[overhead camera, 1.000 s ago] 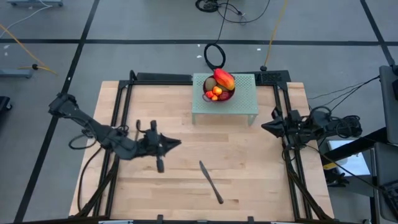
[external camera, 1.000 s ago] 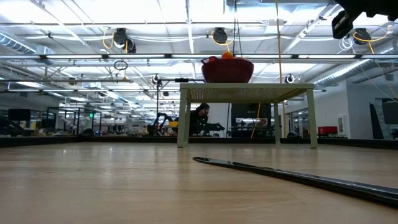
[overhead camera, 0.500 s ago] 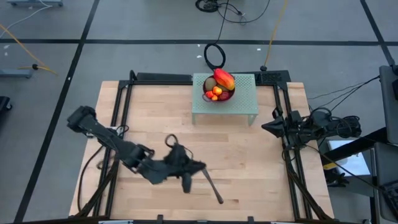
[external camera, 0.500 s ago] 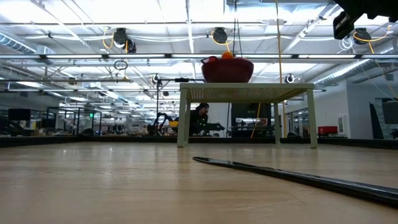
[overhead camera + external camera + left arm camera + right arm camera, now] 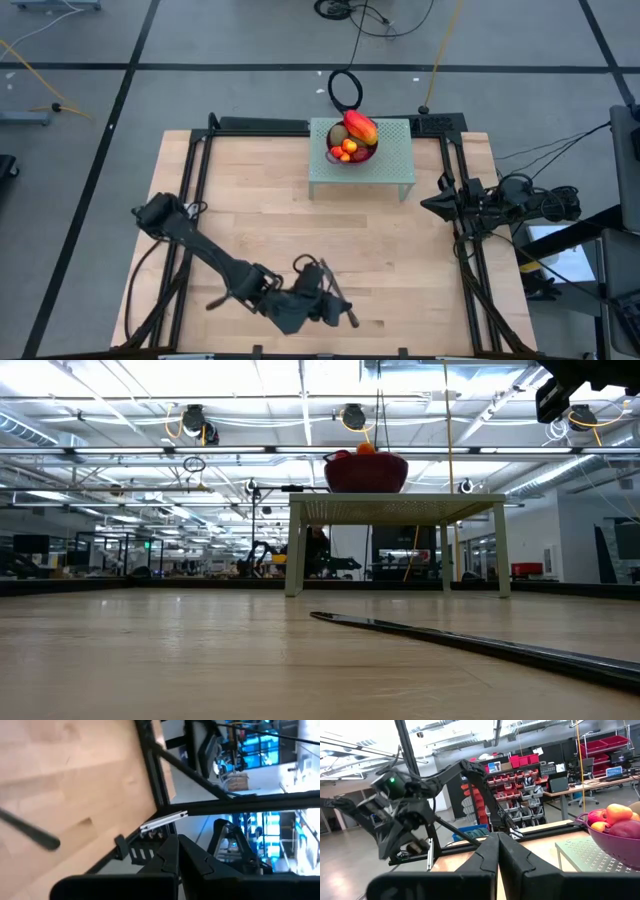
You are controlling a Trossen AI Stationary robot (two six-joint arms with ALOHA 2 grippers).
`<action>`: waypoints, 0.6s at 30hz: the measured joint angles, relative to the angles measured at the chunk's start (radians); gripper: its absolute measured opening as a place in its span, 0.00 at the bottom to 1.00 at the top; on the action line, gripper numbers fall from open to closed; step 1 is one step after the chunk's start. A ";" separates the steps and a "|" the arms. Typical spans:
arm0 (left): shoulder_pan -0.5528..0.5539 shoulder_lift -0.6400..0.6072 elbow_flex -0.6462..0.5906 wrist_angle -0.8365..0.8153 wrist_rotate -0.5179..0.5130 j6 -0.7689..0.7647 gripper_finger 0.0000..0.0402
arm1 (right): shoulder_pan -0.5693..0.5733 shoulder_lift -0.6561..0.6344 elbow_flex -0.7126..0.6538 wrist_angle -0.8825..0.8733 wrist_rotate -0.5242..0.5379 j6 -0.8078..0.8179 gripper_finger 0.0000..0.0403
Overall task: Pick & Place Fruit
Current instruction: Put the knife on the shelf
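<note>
Raised stand (image 5: 385, 170) bears colourful fruit (image 5: 353, 138) (bowled).

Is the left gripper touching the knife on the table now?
Cannot tell. In the high view the left gripper overlaps the knife, but from straight above neither contact nor a gap shows.

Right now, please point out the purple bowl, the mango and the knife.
purple bowl (image 5: 366, 474): low view, front wall.
mango (image 5: 361, 127): high view, its red-yellow upper side.
knife (image 5: 470, 643): low view, middle of its dark length.
</note>
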 joint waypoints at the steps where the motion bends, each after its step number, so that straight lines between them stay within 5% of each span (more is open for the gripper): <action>1: -0.002 0.013 0.009 -0.002 -0.001 -0.021 0.00 | 0.000 0.000 0.000 0.000 0.000 0.000 0.00; 18: 0.010 0.082 0.132 -0.177 -0.004 -0.202 0.00 | 0.000 0.000 0.000 0.004 0.003 -0.052 0.00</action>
